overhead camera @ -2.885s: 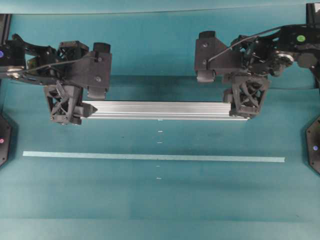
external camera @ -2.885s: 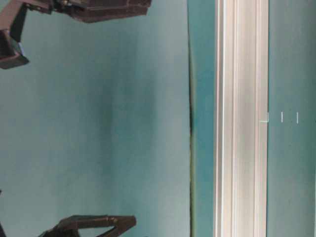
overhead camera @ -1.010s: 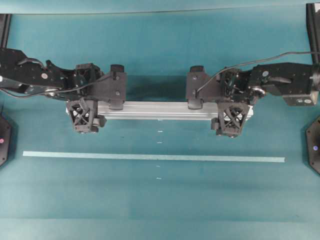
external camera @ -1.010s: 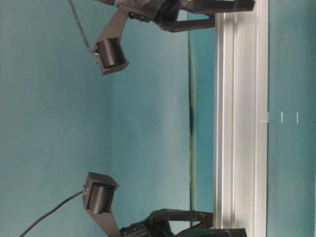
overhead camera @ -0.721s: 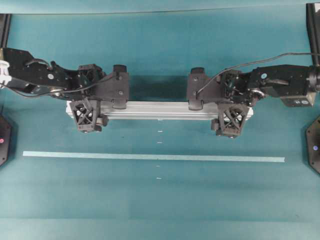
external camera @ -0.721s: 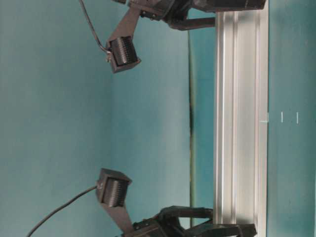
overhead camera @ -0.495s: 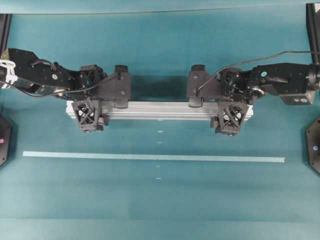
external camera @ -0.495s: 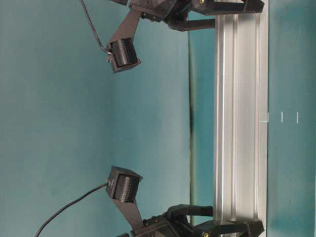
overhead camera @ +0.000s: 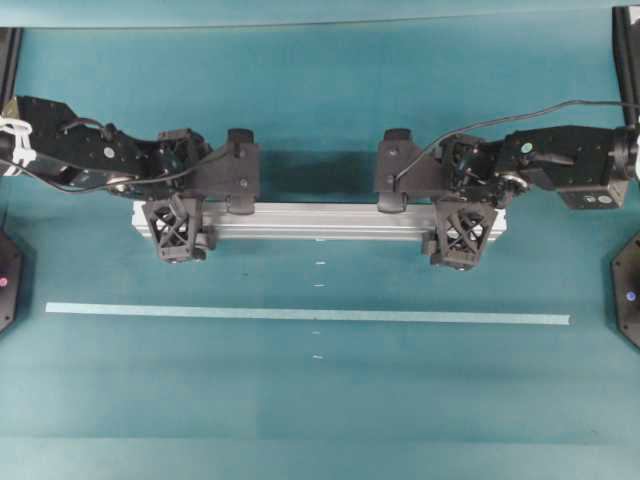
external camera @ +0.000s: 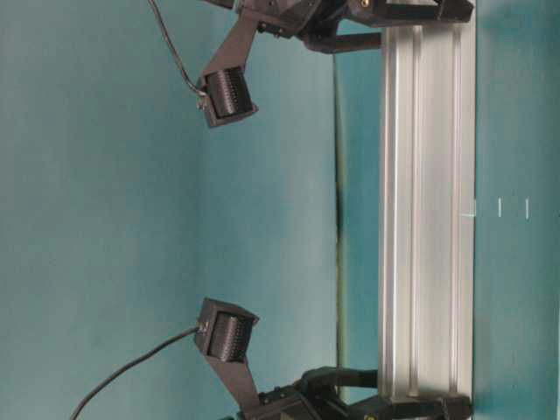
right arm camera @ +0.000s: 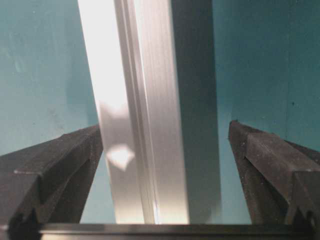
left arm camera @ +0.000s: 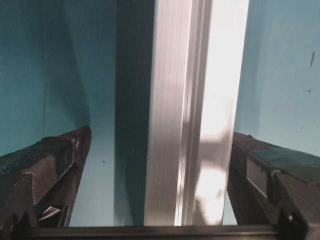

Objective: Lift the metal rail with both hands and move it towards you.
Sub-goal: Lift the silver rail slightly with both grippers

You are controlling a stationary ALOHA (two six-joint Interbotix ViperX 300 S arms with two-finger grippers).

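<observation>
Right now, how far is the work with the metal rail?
Done: both hands straddle the metal rail, the left hand near one end, the right hand near the other. In hand: the grip; both are open. Left: closing, lifting, moving it toward the tape strip.

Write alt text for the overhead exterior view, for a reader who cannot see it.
A long metal rail lies across a teal table, with the left tool and right tool open and straddling it near each end. A thin pale tape strip runs parallel below.
</observation>
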